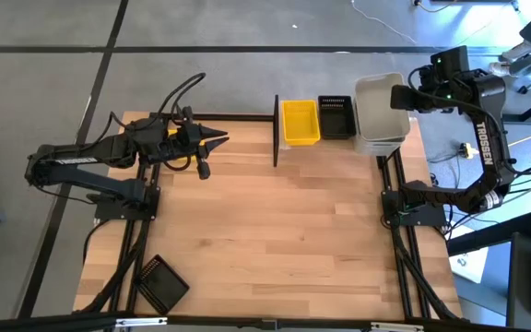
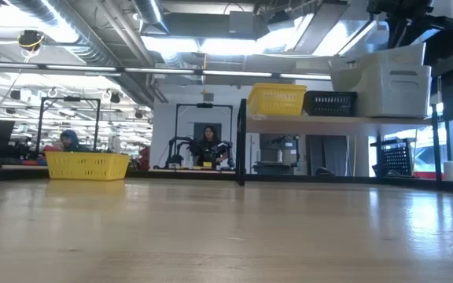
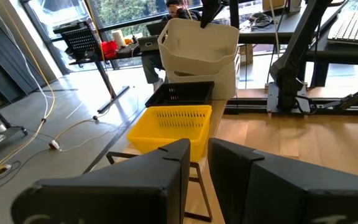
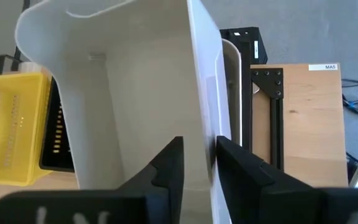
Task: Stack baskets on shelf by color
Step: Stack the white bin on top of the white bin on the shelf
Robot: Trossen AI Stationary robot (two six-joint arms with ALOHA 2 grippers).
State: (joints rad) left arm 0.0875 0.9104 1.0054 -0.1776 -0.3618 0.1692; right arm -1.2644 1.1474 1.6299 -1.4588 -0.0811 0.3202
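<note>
Between the right gripper's (image 4: 197, 163) two dark fingers, the side wall of the top translucent whitish-grey plastic bin (image 4: 135, 93) is straddled, fingers slightly parted; whether it is clamped cannot be told. Beyond them, black slatted bin (image 1: 336, 117) and yellow plastic bin (image 1: 300, 122) are seen on the light wood shelf (image 2: 321, 119). Left gripper (image 1: 218, 141) is held off the shelf, fingers narrowly apart, empty.
</note>
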